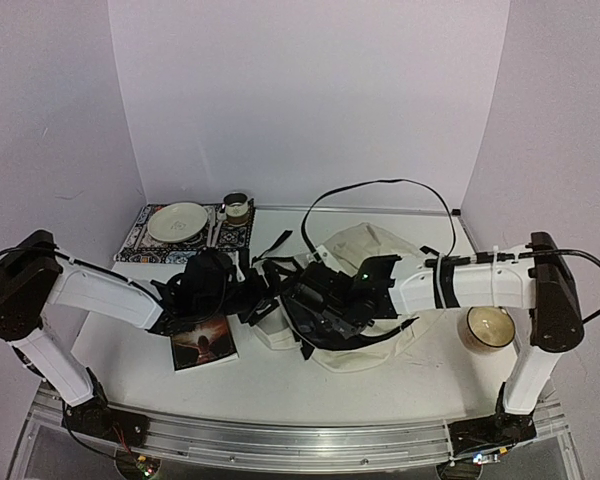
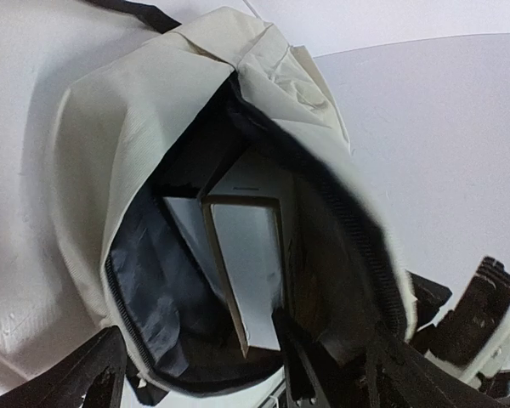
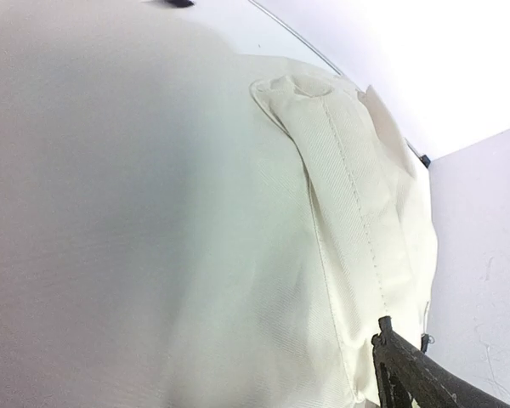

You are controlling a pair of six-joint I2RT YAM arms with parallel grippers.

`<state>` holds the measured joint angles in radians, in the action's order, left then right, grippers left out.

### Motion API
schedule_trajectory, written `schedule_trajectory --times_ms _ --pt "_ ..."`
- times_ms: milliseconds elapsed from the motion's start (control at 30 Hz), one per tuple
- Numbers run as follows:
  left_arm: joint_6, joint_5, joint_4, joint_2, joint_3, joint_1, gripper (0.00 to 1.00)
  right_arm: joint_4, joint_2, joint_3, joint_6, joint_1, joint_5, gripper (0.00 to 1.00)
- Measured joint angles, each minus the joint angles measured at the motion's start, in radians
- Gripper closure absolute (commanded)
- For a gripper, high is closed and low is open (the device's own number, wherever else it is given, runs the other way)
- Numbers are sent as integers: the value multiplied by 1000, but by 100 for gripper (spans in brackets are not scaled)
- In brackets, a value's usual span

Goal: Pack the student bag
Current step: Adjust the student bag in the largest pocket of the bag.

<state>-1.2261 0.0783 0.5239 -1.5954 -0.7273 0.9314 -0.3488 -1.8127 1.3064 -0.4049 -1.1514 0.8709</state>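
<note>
The student bag [image 1: 372, 250] is a cream fabric backpack with black straps, lying right of centre with its mouth facing left. In the left wrist view the bag [image 2: 127, 127] gapes open, showing dark lining and a white book [image 2: 251, 255] standing inside. My left gripper [image 2: 191, 353] is open at the mouth, with one finger [image 2: 81, 378] outside and the other beside the book's near end. My right gripper [image 1: 325, 300] holds the bag's upper rim. In the right wrist view only one finger [image 3: 408, 370] shows, against the cream fabric [image 3: 195, 212]. The right gripper also shows in the left wrist view [image 2: 480, 319].
A dark-covered book [image 1: 202, 342] lies on the table under my left arm. A patterned placemat [image 1: 140, 240] with a plate [image 1: 177, 221] and a cup [image 1: 237, 208] is at the back left. A bowl stands by the right arm. A black cable [image 1: 380, 185] loops above the bag.
</note>
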Motion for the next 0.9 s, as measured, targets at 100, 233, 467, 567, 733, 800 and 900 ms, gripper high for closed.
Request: schedule_trajectory --times_ms 100,233,467,567,733,800,900 --pt "18 1 -15 44 43 0 0 -3 -14 0 4 7 -15 2" --pt "69 -14 -128 99 54 -1 1 -2 -20 0 26 8 -76 2" --pt "173 -134 -493 156 -11 -24 0 8 -4 0 55 8 -234 2" --pt "191 -169 -613 201 -12 -68 0 16 38 -2 64 8 -310 2" --pt "231 -217 -758 246 -17 -142 1 36 141 -16 68 8 -401 2" --pt "261 -230 -823 222 -38 -160 4 42 183 -24 68 8 -420 2" --pt "319 -241 -919 123 -133 -167 10 52 230 -44 68 8 -429 2"
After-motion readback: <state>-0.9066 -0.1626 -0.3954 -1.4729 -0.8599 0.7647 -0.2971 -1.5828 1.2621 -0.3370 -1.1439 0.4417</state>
